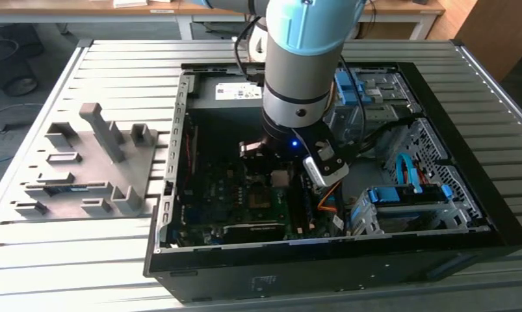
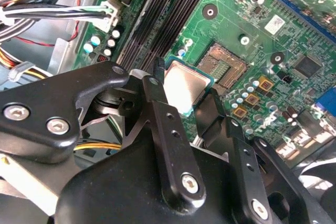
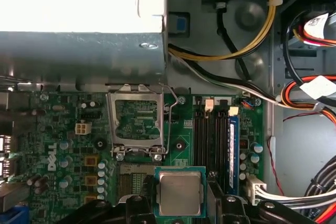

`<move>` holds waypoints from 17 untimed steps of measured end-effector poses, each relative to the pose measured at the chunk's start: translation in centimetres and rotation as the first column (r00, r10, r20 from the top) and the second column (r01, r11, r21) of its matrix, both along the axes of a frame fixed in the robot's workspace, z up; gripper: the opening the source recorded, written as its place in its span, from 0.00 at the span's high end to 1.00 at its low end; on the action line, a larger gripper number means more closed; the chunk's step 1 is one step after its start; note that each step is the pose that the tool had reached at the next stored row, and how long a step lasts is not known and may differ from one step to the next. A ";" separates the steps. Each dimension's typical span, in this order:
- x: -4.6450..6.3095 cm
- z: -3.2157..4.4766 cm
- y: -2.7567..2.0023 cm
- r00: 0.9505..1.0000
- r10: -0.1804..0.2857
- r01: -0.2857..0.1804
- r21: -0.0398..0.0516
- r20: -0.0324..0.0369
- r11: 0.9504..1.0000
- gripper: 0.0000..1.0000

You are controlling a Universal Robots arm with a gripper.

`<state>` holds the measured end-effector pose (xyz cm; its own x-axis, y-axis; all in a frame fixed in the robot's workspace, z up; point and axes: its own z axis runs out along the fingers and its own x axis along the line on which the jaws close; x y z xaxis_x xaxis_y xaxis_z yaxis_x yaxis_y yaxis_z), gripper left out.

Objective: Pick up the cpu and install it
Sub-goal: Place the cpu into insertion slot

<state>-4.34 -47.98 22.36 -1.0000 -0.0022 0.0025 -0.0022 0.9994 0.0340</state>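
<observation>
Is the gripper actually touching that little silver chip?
Touching. The second wrist view shows the gripper clamping the cpu by opposite edges, with no gap.

open computer case [image 1: 330, 266], green motherboard [image 3: 68, 129], grey fixture block [image 1: 87, 162]

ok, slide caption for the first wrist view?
Claw holds the chip over the motherboard, beside the open socket.

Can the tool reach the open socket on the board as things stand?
Probably yes: the tool holds the cpu close to the socket, its frame is folded back, and nothing lies over it.
</observation>
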 end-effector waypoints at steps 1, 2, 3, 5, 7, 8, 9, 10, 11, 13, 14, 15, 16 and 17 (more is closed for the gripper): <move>0.0 -0.12 0.00 1.000 0.000 0.000 0.000 0.000 1.000 0.53; -0.1 -0.22 0.00 1.000 0.000 0.000 0.000 0.000 1.000 0.53; -0.1 -0.31 0.00 1.000 0.000 0.000 0.000 0.000 1.000 0.53; -0.1 -0.49 0.00 1.000 0.000 0.000 0.000 0.000 1.000 0.53; -0.2 -0.70 0.00 1.000 0.000 0.000 0.000 0.000 1.000 0.53; -0.2 -0.82 0.00 1.000 0.000 0.000 0.000 0.000 1.000 0.53; -0.2 -0.93 0.00 1.000 0.000 0.000 0.000 0.000 1.000 0.53; -0.3 -1.05 0.00 1.000 0.000 0.000 0.000 0.000 1.000 0.53; -0.3 -1.17 0.00 1.000 0.000 0.000 0.000 0.000 1.000 0.53; -0.3 -1.42 0.00 1.000 0.000 0.000 0.000 0.000 1.000 0.53; -0.4 -1.55 0.00 1.000 0.000 0.000 0.000 0.000 1.000 0.53; -0.4 -1.68 0.00 1.000 0.000 0.000 0.000 0.000 1.000 0.53; -0.5 -1.81 0.00 1.000 0.000 0.000 0.000 0.000 1.000 0.53; -0.5 -1.98 0.00 1.000 0.000 0.000 0.000 0.000 1.000 0.53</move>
